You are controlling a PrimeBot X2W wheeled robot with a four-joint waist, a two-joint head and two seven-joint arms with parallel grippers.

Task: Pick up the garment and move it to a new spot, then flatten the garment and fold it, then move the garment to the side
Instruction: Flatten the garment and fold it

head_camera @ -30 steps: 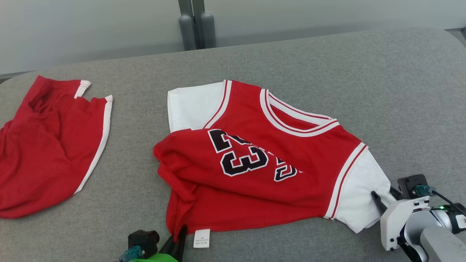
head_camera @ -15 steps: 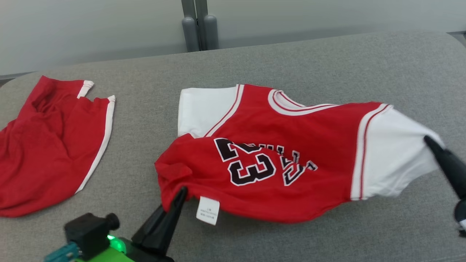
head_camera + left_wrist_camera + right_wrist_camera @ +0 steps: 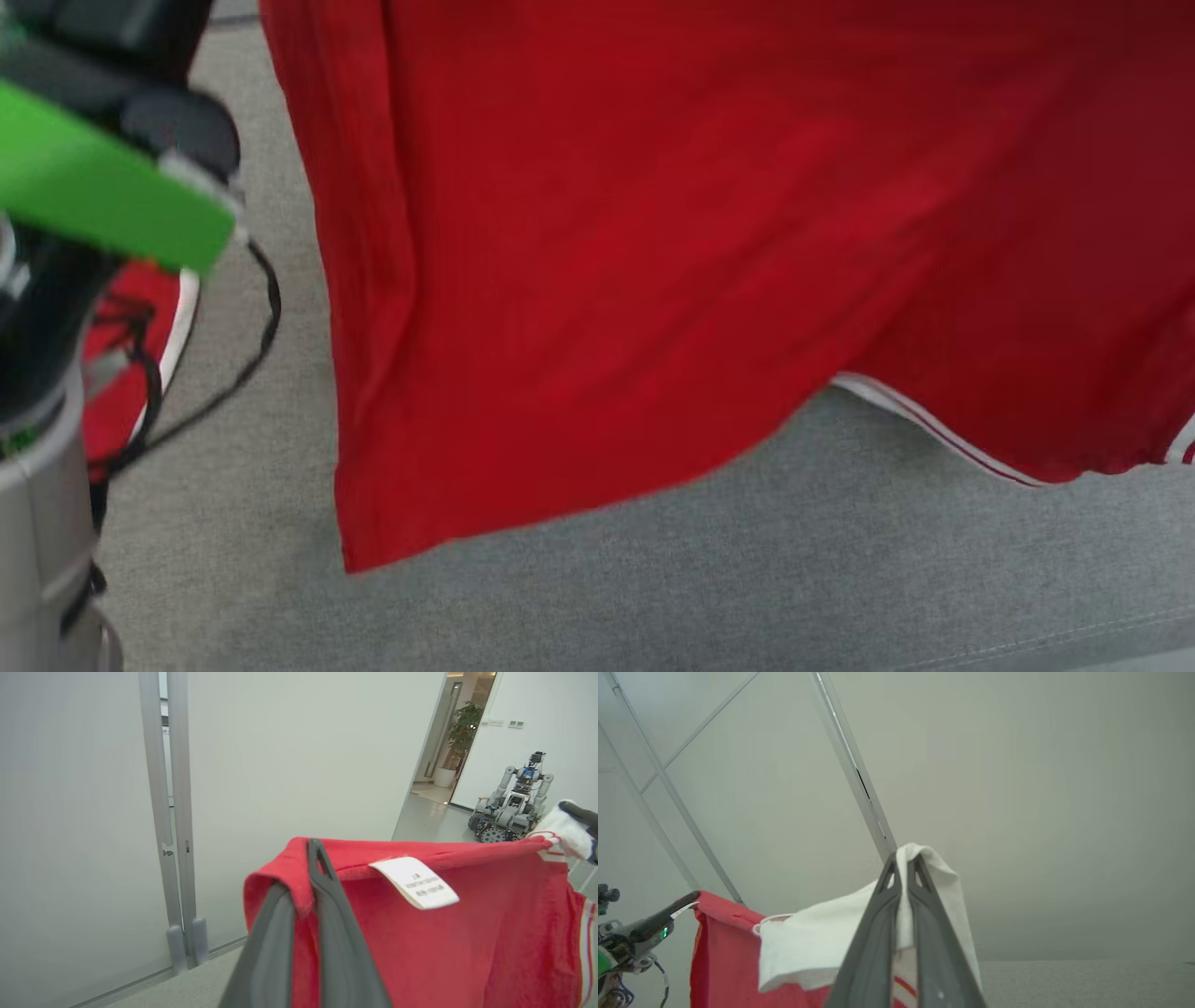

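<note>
The garment [image 3: 653, 280] is a red knit jersey with white sleeves and white-striped trim. In the head view its smooth red panel hangs as a sheet across the upper and central frame, with soft vertical folds along its left edge. A white care label [image 3: 413, 883] is sewn at the hem.

The left gripper [image 3: 303, 863] is clenched on the red hem, and fabric folds over one finger. The right gripper [image 3: 904, 861] is clenched on the white sleeve [image 3: 822, 938], which drapes over both fingertips. The top edge stretches taut between the two grips.

One second ago the jersey lay crumpled on the grey padded surface [image 3: 747, 579] with its number facing up, and the right jaws stood apart at the sleeve. It is now lifted.

The lower edge runs diagonally, with a free corner at lower left. Grey felt-like surface shows below it along the bottom of the frame. A second red garment [image 3: 126, 392] lies at far left, behind the left arm [image 3: 56, 280].
</note>
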